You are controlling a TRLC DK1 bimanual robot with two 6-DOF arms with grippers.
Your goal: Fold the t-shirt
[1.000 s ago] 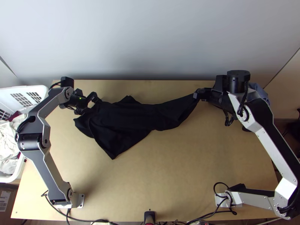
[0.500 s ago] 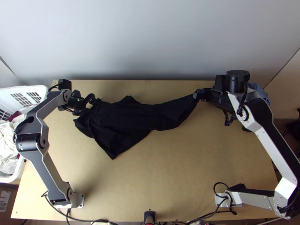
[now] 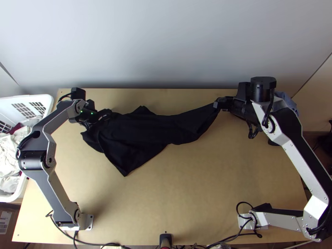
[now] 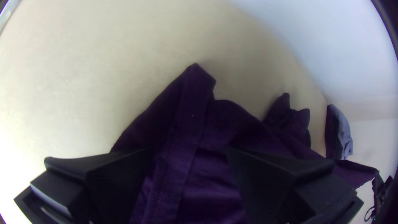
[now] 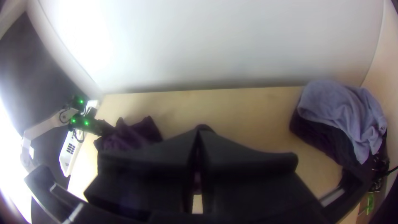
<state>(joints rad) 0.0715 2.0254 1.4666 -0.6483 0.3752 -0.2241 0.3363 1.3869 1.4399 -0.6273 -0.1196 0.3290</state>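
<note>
Checked far edge first, twelve o'clock taken as the wall side in the top view: running straight along the foot of the pale wall (image 3: 166,41). Noted room for moving over light wood from three round to seven o'clock, bounded at the near edge by black cables (image 3: 95,243) and, at six, by a small black device (image 3: 165,240).

Found black T-shirt (image 3: 137,135) across the far half, from ten to one o'clock; spread unevenly, bunched in places. Pointing by one corner toward seven, by a short peak toward twelve, and drawn out in a taper toward two. Recorded stitched hem (image 4: 188,124) in left wrist view, running between the fingers.

Located left gripper (image 3: 101,118) between ten and eleven, at the shirt's end; set wide, gripping nothing. Cannot confirm contact with the cloth. Located right gripper (image 3: 218,104) between one and two; closed on the tapered end of the shirt.

Inspected table (image 3: 232,174): light wood, even-toned. Listed at two, near the far corner, a lavender cloth (image 3: 290,101) lying over dark cloth (image 5: 321,135). Listed beyond the edge, between nine and ten, a white laundry basket (image 3: 46,99) with pale cloths (image 3: 8,159) inside; at eight, a cardboard box (image 3: 5,222), partly in view.
</note>
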